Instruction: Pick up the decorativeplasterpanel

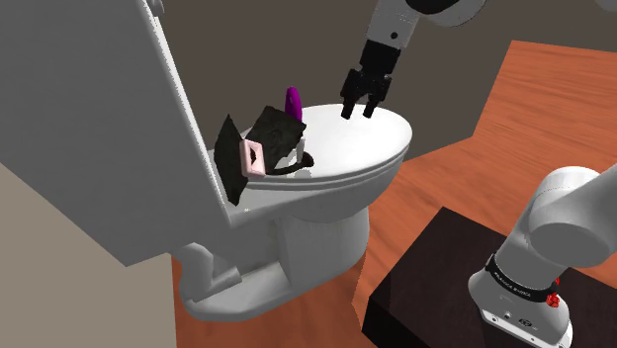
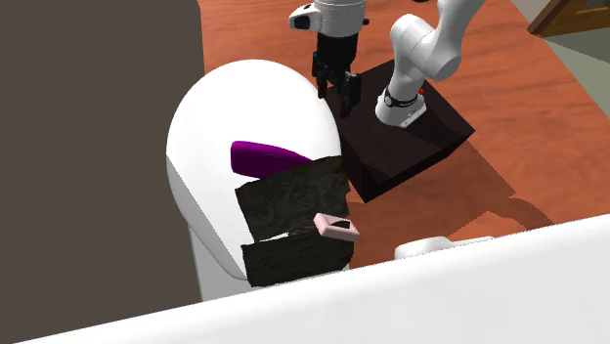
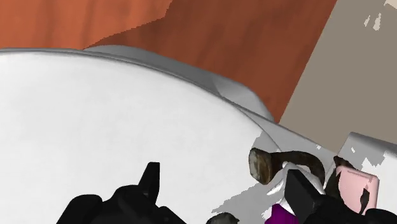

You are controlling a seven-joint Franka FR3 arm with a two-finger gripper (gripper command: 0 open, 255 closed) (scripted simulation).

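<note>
Hangs above the white toilet (image 1: 346,148) with gripper (image 1: 358,111) spread apart, clutching nothing — dark mottled panel (image 1: 269,133) at nine o'clock in shoulder view, purple object (image 1: 293,99) behind.

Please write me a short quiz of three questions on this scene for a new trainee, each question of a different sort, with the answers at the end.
1. True or false: the gripper is shut on the dark panel.
2. Where is the dark panel? A. on the closed toilet lid; B. on the wooden floor; C. on the black stand.
3. Fill in: the curved object beside the dark panel is ____ in colour.
Key: 1 false, the gripper is open and apart from the panel; 2 A; 3 purple.
</note>
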